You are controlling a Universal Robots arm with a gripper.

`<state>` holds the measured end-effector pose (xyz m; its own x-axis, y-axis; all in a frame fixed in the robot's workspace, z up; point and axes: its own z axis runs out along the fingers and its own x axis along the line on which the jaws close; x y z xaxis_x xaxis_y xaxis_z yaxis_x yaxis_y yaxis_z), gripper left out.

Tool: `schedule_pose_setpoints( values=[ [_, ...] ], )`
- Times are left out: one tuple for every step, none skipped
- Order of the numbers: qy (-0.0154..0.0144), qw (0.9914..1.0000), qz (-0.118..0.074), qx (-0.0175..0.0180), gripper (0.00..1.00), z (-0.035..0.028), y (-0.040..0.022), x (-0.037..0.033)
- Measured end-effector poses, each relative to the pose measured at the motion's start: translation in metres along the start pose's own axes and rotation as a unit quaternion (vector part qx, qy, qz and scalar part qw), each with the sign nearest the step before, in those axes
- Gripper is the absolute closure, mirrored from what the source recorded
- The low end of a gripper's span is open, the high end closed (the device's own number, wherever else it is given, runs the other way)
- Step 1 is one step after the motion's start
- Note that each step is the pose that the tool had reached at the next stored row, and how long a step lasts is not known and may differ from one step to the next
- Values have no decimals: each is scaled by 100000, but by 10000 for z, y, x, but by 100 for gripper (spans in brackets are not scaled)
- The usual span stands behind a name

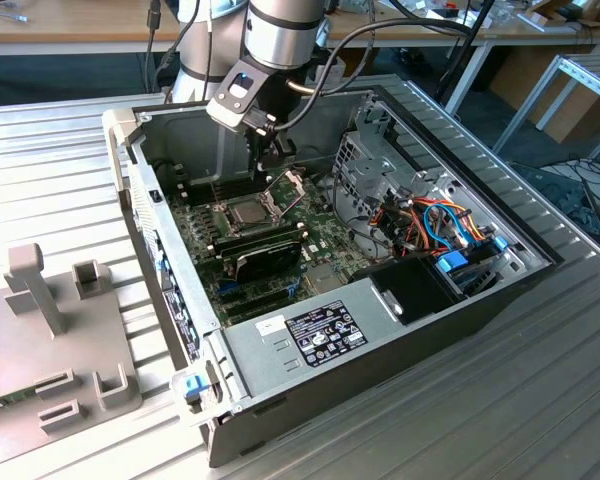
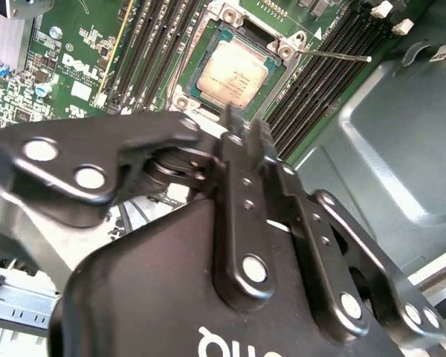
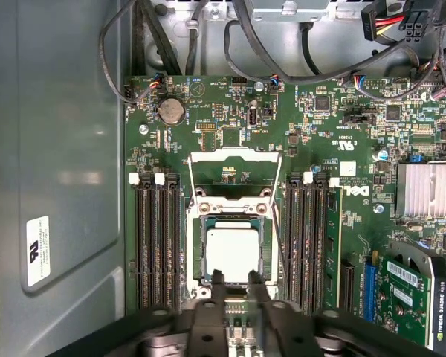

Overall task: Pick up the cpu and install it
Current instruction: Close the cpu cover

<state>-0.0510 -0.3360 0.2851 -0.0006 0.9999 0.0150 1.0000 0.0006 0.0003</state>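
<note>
Lying on the ribbed grey metal bench, the open black computer case shows its green motherboard. Its hinged metal socket frame stands open, and the small square silver-grey cpu sits flat in the socket, between the dark memory slots. Just above the cpu's edge hangs the black pincer, fingers slightly parted, apparently gripping nothing.

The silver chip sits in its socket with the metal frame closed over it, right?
No. The cpu sits in its socket, but the metal frame is swung open, clear of it; the first wrist view shows this.
</note>
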Motion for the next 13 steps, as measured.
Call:
schedule_pose_setpoints(
  values=[
    [-3,100000,1,-2,78,0,0,0],
    [-3,100000,1,0,84,0,0,0],
    [-9,100000,-1,1,89,0,0,0],
    [-9,100000,0,0,89,0,0,0],
    [-14,100000,0,0,89,0,0,0],
    [-16,100000,-1,2,89,0,0,0],
    [-18,100000,0,0,89,0,0,0],
    [-20,100000,-1,0,89,0,0,0],
    [-23,100000,-2,-4,89,0,0,0],
    [-28,100000,2,2,89,0,4,0],
    [-24,100000,6,4,89,0,14,1],
    [-20,100000,4,2,89,0,46,1],
    [-27,100000,6,13,89,0,82,0]
  ],
)
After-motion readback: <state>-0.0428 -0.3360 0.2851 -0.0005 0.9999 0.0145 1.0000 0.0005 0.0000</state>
